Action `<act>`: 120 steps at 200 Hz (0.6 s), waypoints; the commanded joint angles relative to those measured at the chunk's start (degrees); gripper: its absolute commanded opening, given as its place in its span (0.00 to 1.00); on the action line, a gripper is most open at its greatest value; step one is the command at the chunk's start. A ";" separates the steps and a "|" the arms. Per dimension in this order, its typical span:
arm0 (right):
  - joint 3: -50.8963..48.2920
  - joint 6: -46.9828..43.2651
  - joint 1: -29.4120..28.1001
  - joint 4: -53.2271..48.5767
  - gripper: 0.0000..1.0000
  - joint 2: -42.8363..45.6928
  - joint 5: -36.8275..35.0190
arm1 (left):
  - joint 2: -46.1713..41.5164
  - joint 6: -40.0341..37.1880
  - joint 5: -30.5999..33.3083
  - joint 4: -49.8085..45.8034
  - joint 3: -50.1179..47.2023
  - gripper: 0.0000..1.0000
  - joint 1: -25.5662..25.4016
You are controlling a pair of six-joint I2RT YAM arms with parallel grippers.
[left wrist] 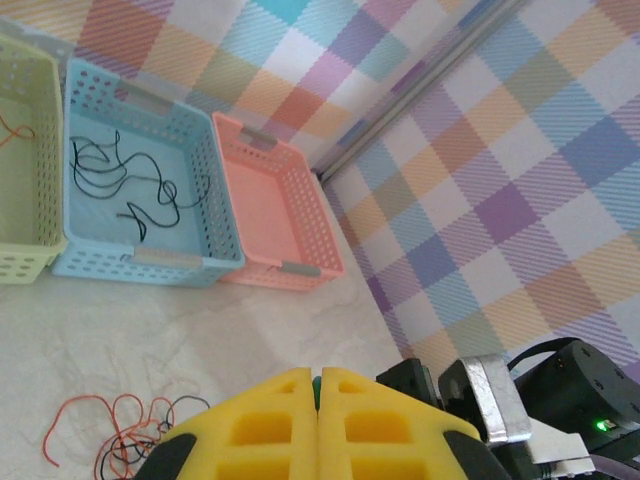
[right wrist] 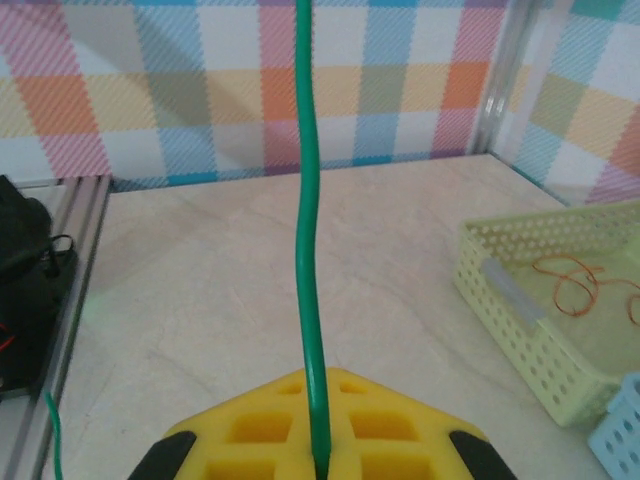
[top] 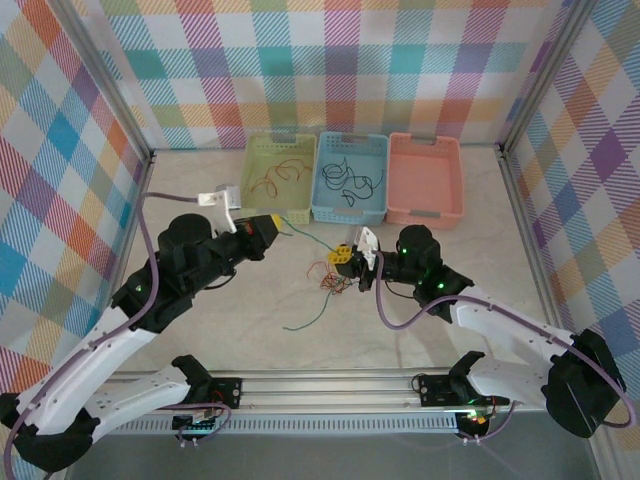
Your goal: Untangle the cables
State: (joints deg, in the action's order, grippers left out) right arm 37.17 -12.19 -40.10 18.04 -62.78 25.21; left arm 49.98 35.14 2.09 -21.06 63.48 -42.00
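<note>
A green cable (top: 305,240) stretches between my two grippers above the table. My left gripper (top: 268,232) is shut on one end; a bit of green shows between its yellow fingers (left wrist: 300,420). My right gripper (top: 345,258) is shut on the same cable (right wrist: 306,200), which rises straight from its closed jaws (right wrist: 318,385). A small tangle of red, orange and dark cables (top: 330,283) lies on the table just below the right gripper, also seen from the left wrist (left wrist: 120,440). A loose green strand (top: 310,315) trails toward the front.
Three baskets stand in a row at the back: a yellow-green basket (top: 258,205) holding orange cables (top: 272,178), a blue basket (top: 347,213) holding black cables (top: 350,180), and a pink basket (top: 425,180). Checked walls enclose the table; a metal rail (top: 320,385) runs along the front.
</note>
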 commanded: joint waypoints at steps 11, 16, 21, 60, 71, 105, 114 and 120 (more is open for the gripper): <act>-0.96 3.59 1.03 -1.14 0.00 1.47 -12.12 | 0.11 -1.72 1.50 -1.22 4.85 0.45 0.48; -0.30 4.12 1.26 -1.54 0.00 1.45 -13.83 | -0.01 -1.97 1.71 -1.93 4.81 0.62 0.43; 0.65 4.62 1.61 -2.36 0.00 1.26 -15.42 | -0.24 -2.27 1.92 -2.57 4.76 0.73 0.46; 9.30 8.76 7.24 -10.10 0.00 -1.24 -24.27 | -3.38 -4.81 5.81 -5.84 3.51 0.97 0.47; 11.71 10.63 10.20 -11.84 0.00 -2.44 -25.54 | -4.39 -5.62 6.92 -6.41 2.63 0.97 0.43; 19.75 13.39 18.67 -14.21 0.00 -7.51 -30.09 | -5.33 -7.08 7.32 -7.43 -1.83 0.92 0.51; 22.69 12.54 20.40 -15.38 0.00 -9.74 -32.47 | -5.24 -7.14 7.03 -7.58 -3.08 0.92 0.56; 24.67 12.12 21.55 -16.25 0.00 -11.27 -33.81 | -5.09 -7.19 6.83 -7.75 -3.88 0.92 0.52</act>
State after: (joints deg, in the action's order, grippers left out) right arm 55.61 -1.26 -22.02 5.45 -70.02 -1.80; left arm 44.38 29.98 8.27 -26.94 62.94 -41.87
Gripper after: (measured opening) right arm 0.071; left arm 0.923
